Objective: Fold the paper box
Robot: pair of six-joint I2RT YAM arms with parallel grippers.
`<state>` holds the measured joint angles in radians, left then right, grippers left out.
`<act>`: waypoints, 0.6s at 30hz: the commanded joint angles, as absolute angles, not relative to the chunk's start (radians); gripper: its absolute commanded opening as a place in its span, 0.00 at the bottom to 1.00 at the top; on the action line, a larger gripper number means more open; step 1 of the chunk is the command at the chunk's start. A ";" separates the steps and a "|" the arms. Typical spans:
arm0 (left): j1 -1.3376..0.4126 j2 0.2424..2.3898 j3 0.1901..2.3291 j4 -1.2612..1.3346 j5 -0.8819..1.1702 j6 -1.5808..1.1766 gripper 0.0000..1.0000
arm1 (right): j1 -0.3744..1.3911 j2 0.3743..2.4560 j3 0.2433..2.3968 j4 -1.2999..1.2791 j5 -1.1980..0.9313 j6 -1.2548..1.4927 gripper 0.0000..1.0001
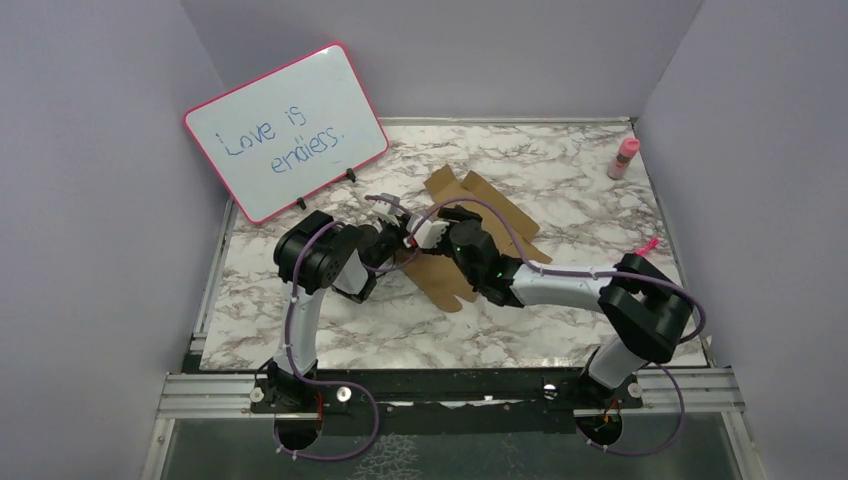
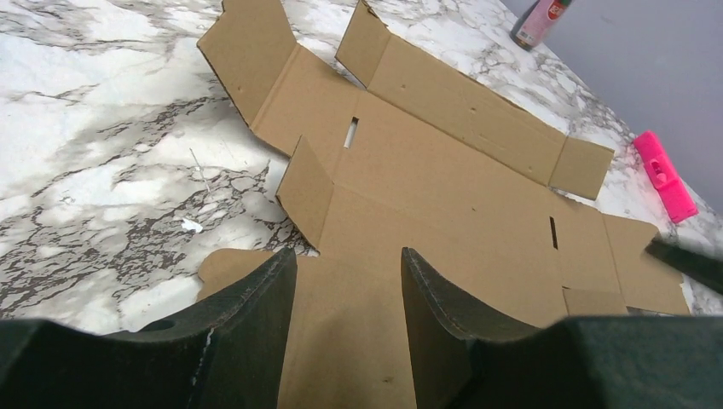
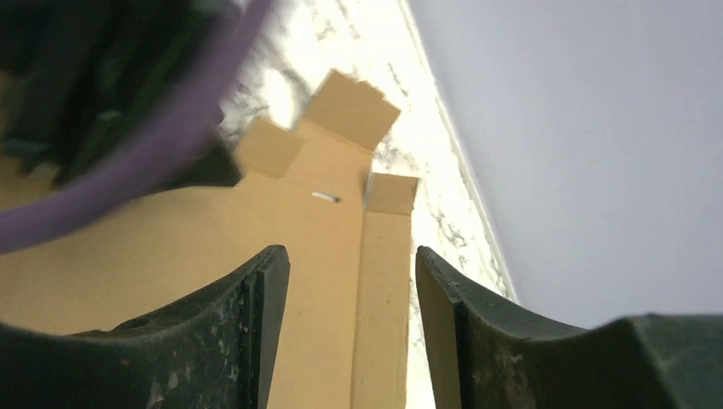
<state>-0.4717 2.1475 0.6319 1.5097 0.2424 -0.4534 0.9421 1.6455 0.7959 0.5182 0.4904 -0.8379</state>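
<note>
1. Brown cardboard first: the paper box (image 1: 470,188), a flat die-cut sheet with notched flaps, lies unfolded mid-table on the white-and-grey marble tabletop (image 1: 300,310). It is well apart from the pink-framed whiteboard (image 1: 285,130) at the far left and the small pink bottle (image 1: 625,157) in the far right corner.
2. How will it handle? It looks light, stiff across each panel and ready to hinge along its scored creases. On smooth marble I'd expect it to skate away under a push unless something pins it.
3. Where to take hold: the flat panels give nothing to pinch from above. But the small side flap (image 2: 305,189) is already tilted up, and so is the long far panel (image 2: 460,106). Those raised edges look like the best bite.
4. The left arm comes in with a bent elbow and its wrist low. The left gripper (image 2: 348,256) hovers over the near-left part of the sheet with fingers apart and nothing between them.
5. The right arm stretches from its base with the forearm slung low across the cardboard. The right gripper (image 3: 349,251) is also spread and empty, looking along a side strip toward the wall. From above, the two tools sit nose to nose over the sheet's left side — whether they touch, I cannot tell.
</note>
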 commanded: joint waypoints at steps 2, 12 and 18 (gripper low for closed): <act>-0.475 2.123 0.621 1.563 0.247 -0.478 0.50 | 0.824 1.524 0.920 0.315 0.392 -0.598 0.67; -0.470 2.008 0.605 1.402 0.287 -0.496 0.52 | 0.449 1.631 1.232 -0.132 -0.026 -0.309 0.76; -0.453 1.943 0.581 1.302 0.307 -0.520 0.54 | 0.284 1.822 1.406 -0.328 -0.258 -0.303 0.74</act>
